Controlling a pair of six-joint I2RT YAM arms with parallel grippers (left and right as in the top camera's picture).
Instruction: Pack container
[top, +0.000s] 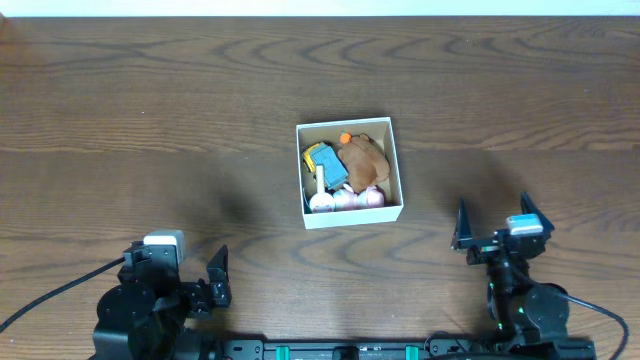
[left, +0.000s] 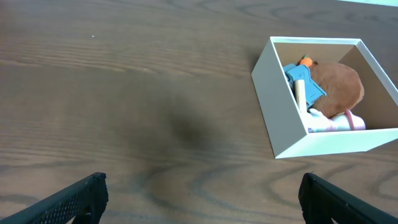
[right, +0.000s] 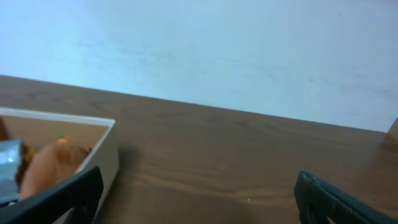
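Note:
The container (top: 350, 217), a square white-walled box with a brown cardboard inside, sits at the table's middle. It holds a brown plush toy (top: 364, 158), a blue and yellow toy (top: 323, 158) and pink and white toys (top: 345, 199). It also shows in the left wrist view (left: 280, 99) and at the left edge of the right wrist view (right: 109, 152). My left gripper (top: 205, 285) is open and empty at the front left, apart from the box. My right gripper (top: 492, 222) is open and empty at the front right, apart from the box.
Dark wood table (top: 150, 120) all round the box. A pale wall (right: 217, 50) rises behind the table's far edge in the right wrist view. Both arm bases stand at the table's front edge.

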